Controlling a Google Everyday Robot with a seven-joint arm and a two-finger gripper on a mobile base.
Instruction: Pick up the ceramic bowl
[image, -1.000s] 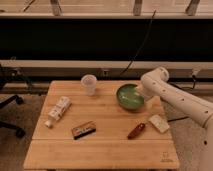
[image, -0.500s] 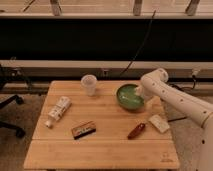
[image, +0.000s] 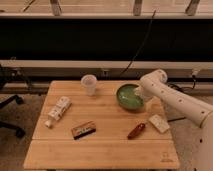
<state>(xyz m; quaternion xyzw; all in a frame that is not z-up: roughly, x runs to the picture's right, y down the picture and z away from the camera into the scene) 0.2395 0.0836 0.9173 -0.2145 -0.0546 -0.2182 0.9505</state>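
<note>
The ceramic bowl is round, shallow and glossy green, and sits on the wooden table at the back right. My gripper is at the bowl's right rim, at the end of the white arm that reaches in from the right. The gripper's tip hides part of the rim. The bowl rests on the table.
A clear plastic cup stands left of the bowl. A white bottle lies at the left, a brown bar in the middle, a red-brown packet and a pale packet at the right. An office chair is at far left.
The arm and gripper have stayed at the bowl's right rim, with barely any shift. The bowl has not moved.
</note>
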